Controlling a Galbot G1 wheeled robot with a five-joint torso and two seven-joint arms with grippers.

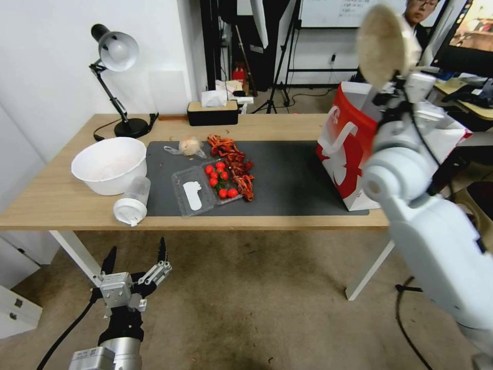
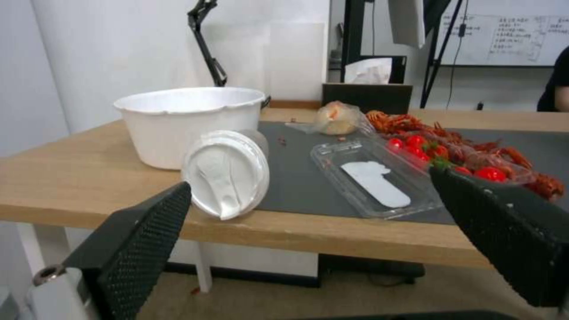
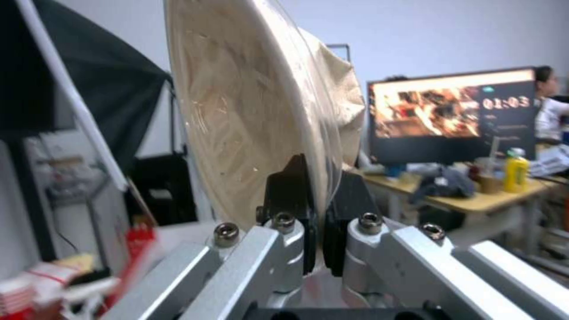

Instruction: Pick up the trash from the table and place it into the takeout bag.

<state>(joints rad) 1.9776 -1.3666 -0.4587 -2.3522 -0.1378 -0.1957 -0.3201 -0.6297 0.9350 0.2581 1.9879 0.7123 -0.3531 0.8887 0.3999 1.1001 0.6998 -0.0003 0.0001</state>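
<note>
Right pincer (image 3: 317, 249) pinching beige bowl (image 1: 379, 43) on edge, just above takeout bag (image 1: 345, 149); left pincer (image 1: 136, 259) spread, below bench (image 1: 61, 198).

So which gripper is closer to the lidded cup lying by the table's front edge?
Left. The left gripper hangs open just below and in front of the clear white-lidded cup; the right gripper holds the beige shallow bowl above the takeout bag.
</note>
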